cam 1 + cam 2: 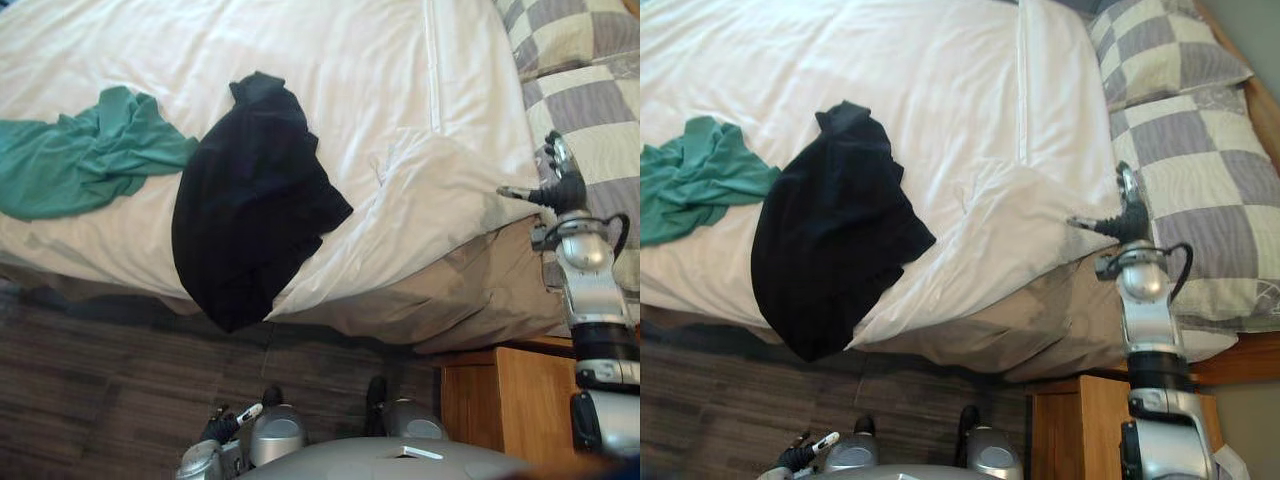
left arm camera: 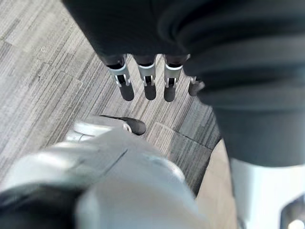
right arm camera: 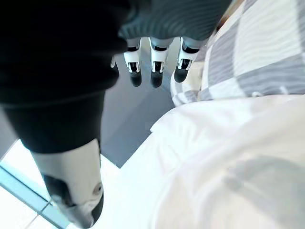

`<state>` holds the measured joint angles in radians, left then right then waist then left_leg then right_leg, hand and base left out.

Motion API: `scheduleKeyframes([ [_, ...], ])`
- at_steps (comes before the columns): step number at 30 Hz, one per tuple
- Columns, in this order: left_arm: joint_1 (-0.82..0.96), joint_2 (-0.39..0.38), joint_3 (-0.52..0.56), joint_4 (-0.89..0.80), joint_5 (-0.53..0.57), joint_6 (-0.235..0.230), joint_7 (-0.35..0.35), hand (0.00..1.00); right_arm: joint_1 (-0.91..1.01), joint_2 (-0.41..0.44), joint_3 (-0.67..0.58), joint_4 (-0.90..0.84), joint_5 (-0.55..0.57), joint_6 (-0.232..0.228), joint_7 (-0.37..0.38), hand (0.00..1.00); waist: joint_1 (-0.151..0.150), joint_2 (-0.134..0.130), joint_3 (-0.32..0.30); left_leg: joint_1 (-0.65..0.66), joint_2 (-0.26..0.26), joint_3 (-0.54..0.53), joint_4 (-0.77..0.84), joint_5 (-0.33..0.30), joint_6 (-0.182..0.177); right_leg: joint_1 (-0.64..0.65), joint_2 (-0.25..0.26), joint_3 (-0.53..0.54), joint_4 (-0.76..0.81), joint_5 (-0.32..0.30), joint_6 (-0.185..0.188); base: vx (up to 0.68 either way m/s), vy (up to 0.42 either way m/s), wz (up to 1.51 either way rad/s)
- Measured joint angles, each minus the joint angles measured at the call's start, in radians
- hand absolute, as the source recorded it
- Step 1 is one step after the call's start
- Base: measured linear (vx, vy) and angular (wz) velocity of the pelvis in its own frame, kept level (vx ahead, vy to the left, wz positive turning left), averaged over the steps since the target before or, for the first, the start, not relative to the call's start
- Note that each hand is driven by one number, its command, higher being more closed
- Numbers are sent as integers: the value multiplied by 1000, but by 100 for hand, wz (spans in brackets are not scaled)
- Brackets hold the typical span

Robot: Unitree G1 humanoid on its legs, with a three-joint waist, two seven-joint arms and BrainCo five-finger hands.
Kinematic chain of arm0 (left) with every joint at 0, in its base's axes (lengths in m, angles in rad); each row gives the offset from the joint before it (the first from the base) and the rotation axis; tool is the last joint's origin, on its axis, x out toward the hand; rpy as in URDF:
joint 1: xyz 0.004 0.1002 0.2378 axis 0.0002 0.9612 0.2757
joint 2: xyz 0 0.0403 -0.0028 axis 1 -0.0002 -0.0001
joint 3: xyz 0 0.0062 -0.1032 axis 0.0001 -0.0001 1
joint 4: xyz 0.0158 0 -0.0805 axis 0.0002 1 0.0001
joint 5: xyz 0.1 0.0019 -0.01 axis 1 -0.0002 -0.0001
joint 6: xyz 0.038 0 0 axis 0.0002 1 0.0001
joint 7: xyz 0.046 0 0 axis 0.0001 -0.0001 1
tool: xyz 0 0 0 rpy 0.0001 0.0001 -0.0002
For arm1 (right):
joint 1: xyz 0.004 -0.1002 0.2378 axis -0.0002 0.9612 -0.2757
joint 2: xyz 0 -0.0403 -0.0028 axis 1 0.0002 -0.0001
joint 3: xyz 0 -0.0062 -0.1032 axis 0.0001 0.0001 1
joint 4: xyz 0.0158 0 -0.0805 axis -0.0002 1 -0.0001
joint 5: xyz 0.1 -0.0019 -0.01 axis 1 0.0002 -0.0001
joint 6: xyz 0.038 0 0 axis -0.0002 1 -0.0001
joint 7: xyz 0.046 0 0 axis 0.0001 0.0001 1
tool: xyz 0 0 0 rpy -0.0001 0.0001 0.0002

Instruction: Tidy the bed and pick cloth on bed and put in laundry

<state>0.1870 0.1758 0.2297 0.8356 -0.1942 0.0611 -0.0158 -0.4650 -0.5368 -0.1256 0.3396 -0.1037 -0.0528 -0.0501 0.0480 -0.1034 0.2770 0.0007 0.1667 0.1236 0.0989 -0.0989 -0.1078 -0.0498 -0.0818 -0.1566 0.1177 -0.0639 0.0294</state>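
Extending straight, the fingers of the right hand grip nothing. The hand hovers at 3 o'clock in the head views, at the turned-back corner of the duvet, between it and the near pillow. The thumb points to 9 o'clock, at that corner. The fingers of the left hand are likewise straight and empty, low at 6 o'clock above the floor.

The black cloth lies mid-bed with its long axis from 12 to 6 o'clock, the lower end draped over the near edge of the bed. The green cloth lies at 9 o'clock of it with its long axis from 9 to 3 o'clock, its tip meeting the black cloth. Both cloths are well apart from the hands.

Surface: white, creased duvet. Floor: dark, striped. A wooden cabinet stands at 5 o'clock beside the bed.

Count: two cloths; two checked pillows, near and far pillow; one duvet; one cabinet.
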Motion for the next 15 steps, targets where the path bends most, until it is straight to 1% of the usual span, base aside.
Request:
scheduleKeyframes([
  [2,-43,26,22,-35,-1,3,0,0,-81,-4,32,17,1,27,-1,0,20,-16,46,-51,14,-25,46,-9,-4,-12,14,-11,-11,16,-7,-20,-44,18],
  [3,-50,29,23,-39,-2,3,0,0,-90,-6,34,20,1,28,-1,0,21,-18,52,-57,16,-29,50,-9,-4,-12,15,-15,-12,17,-7,-17,-42,29],
  [4,-77,39,28,-52,-2,7,0,0,-126,-20,44,33,2,37,-2,0,27,-23,79,-73,21,-42,62,-11,-7,-13,20,-21,-15,20,-8,-15,-26,26],
  [6,-102,50,32,-76,-3,15,-2,0,-176,-36,57,39,2,47,-3,0,32,-32,107,-112,25,-66,81,-12,-9,-29,25,-22,-17,25,-10,-13,-14,32],
  [7,-118,53,41,-77,-5,17,-4,0,-205,-37,57,39,2,47,-3,0,38,-39,116,-141,27,-77,95,-13,-10,-50,28,-22,-18,30,-11,15,2,25],
  [8,-129,53,44,-77,-9,19,-4,0,-219,-41,57,39,2,48,-4,0,43,-41,129,-149,27,-82,102,-13,-10,-52,29,-21,-21,35,-12,14,14,19],
  [9,-150,54,45,-79,-12,22,-7,0,-241,-59,60,41,2,56,-4,0,52,-43,154,-166,28,-89,117,-13,-10,-53,31,-20,-32,47,-14,-18,28,19],
  [10,-161,55,49,-88,-12,22,-7,0,-256,-71,60,41,2,68,-5,0,60,-48,167,-189,28,-94,129,-15,-6,-60,32,-20,-42,54,-12,-35,33,19],
  [11,-165,57,51,-96,-13,23,-7,0,-264,-75,60,41,2,72,-7,0,63,-52,173,-202,28,-101,135,-17,-5,-67,33,-21,-44,58,-11,-33,37,21],
  [13,-189,72,61,-107,-14,25,-6,0,-288,-80,60,42,1,102,-23,0,68,-62,189,-258,29,-127,166,-22,-3,-93,38,-21,-51,77,-9,-41,46,24],
  [14,-200,74,67,-106,-15,27,-5,0,-288,-86,60,43,1,110,-24,0,72,-63,190,-274,29,-134,176,-23,-3,-102,39,-21,-50,82,-9,-59,57,23],
  [15,-219,80,71,-107,-19,34,0,0,-293,-102,61,54,1,130,-24,0,82,-64,190,-305,29,-143,195,-25,0,-120,40,-21,-50,89,-8,-63,60,19],
])
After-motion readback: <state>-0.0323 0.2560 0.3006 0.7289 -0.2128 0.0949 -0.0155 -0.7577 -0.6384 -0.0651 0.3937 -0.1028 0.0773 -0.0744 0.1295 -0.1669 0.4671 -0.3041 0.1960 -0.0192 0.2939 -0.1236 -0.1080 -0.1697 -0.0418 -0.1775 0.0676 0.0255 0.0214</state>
